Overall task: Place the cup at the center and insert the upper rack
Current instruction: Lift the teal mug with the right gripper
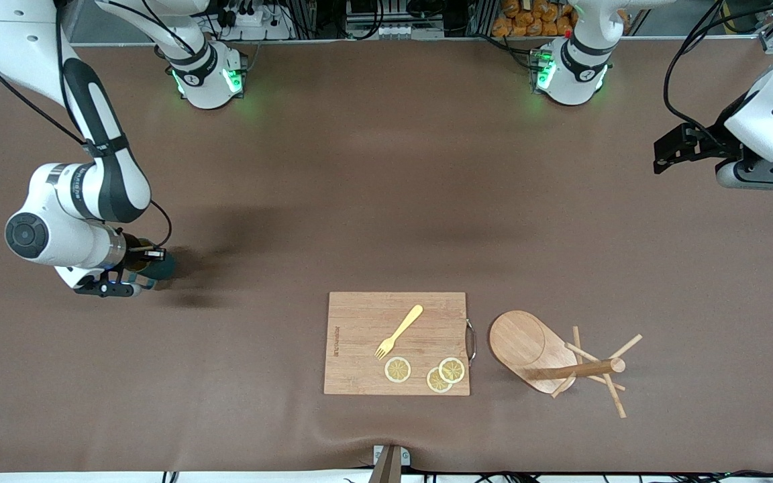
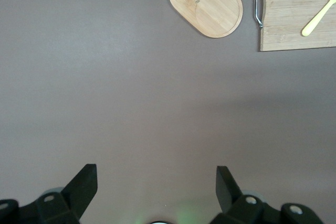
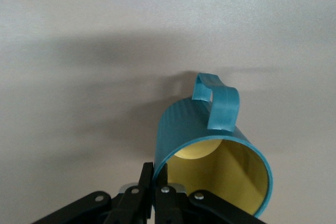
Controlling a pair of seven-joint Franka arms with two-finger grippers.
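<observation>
The teal ribbed cup with its yellow inside is at the right arm's end of the table. My right gripper is shut on its rim, one finger inside the wall and one outside. From the front, that gripper hides most of the cup. The upper rack, a bamboo mug tree with an oval base, is beside the cutting board, its post pointing toward the left arm's end. My left gripper waits open over that end, and nothing sits between its fingers.
A wooden cutting board lies near the front edge, also seen in the left wrist view. On it are a yellow fork and lemon slices. Brown cloth covers the table.
</observation>
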